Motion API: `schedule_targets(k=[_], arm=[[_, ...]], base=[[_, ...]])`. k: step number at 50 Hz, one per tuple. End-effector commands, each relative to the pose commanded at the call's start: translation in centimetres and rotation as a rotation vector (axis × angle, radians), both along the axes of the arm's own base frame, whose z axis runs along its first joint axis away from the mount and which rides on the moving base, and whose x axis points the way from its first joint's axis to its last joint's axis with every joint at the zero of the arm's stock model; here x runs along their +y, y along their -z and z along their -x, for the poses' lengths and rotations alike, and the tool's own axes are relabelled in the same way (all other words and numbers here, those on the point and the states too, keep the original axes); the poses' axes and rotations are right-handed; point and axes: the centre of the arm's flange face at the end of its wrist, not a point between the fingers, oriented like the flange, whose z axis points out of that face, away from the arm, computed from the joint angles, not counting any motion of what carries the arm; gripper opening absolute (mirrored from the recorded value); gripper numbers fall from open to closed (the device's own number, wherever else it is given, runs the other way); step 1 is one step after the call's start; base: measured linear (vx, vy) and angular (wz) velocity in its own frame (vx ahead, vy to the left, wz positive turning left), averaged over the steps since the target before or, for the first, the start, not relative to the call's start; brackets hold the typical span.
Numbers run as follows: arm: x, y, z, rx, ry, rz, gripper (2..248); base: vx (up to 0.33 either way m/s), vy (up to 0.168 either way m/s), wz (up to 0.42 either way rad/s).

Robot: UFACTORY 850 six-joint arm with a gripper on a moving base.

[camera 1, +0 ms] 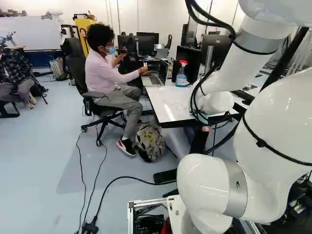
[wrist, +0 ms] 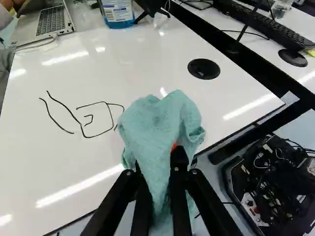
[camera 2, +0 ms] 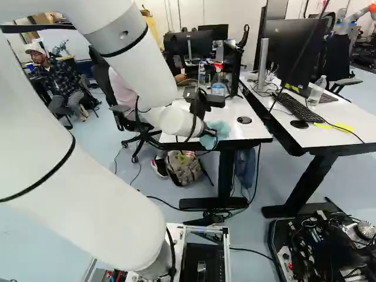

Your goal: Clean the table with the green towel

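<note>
In the right base view my gripper (camera 2: 205, 130) is at the near edge of the white table (camera 2: 237, 130), with the green towel (camera 2: 220, 130) bunched at its tip. The wrist view shows the gripper (wrist: 156, 167) shut on the towel (wrist: 160, 120), whose cloth bulges ahead of the fingers and hangs between and below them. Black marker lines (wrist: 97, 133) are drawn on the white tabletop (wrist: 142, 64), beside the towel on the laptop's side. Whether the towel touches the tabletop I cannot tell.
Farther back on the table stand a spray bottle (camera 1: 181, 74) and a laptop (camera 1: 153, 79). A seated person is at the table's left side, a backpack (camera 1: 150, 141) on the floor below. Across a gap, another table (camera 2: 343, 126) holds a monitor (camera 2: 292, 53) and a keyboard (camera 2: 299, 107).
</note>
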Motion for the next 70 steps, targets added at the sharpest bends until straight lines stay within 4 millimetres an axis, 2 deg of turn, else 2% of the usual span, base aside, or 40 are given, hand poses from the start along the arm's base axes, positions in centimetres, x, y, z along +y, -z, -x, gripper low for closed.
schedule_targets(k=[29, 44, 55, 70], arm=[[-4.4, -0.1, -0.3, 0.002, 0.106, -0.001, 42], [-6.8, -0.2, -2.1, 0.003, 0.136, -0.001, 42], [-6.8, -0.2, -3.9, 0.002, 0.114, -0.001, 42], [-5.0, -0.2, -5.2, 0.001, 0.06, -0.001, 42]], base=[[0.0, 0.0, 0.0], [0.0, 0.0, 0.0], [0.0, 0.0, 0.0], [0.0, 0.0, 0.0]])
